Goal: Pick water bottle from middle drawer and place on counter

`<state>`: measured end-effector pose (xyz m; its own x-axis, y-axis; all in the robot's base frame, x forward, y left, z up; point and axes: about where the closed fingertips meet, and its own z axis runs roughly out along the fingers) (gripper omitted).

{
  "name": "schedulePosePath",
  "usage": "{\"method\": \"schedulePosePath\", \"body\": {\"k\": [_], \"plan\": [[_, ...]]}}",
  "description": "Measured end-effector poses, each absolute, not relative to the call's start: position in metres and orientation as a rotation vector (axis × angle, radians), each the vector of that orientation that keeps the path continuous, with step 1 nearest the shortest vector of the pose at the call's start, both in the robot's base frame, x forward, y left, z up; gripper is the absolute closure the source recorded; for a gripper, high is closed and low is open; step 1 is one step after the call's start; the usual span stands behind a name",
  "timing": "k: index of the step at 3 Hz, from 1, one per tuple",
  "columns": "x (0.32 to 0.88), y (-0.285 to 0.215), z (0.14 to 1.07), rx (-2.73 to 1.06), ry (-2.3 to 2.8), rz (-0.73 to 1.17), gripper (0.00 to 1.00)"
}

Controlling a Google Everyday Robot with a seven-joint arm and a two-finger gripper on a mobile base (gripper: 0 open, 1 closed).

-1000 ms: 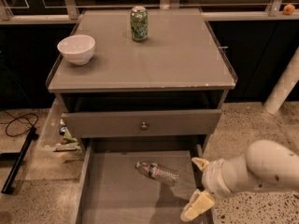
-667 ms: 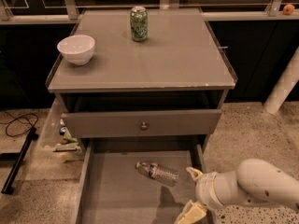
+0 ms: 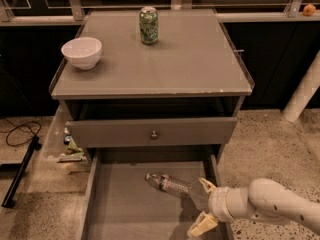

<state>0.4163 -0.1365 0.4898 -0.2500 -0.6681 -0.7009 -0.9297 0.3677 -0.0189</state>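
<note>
Jaws edged closer to water bottle (image 3: 168, 184); spread wide, empty, bottle lying just beside them in middle drawer (image 3: 120, 209).

Grey tabletop (image 3: 190, 59), upper ctr of frame: white bowl (image 3: 81, 52) on left, green can (image 3: 148, 25) upright nr back. Gripper (image 3: 205, 206) lower right, jaws apart.

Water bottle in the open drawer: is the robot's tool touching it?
Cannot tell. The camera view shows the open tool at the base end of the water bottle in the middle drawer; neither contact nor gap shows plainly.
</note>
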Motion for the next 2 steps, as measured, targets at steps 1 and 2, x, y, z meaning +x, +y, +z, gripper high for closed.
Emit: {"method": "schedulePosePath", "body": {"k": [1,2], "plan": [[0.453,-0.153,0.47,-1.374,1.966,0.499,0.0],[0.498,-0.168,0.469,-1.372,1.939,0.446,0.0]]}}
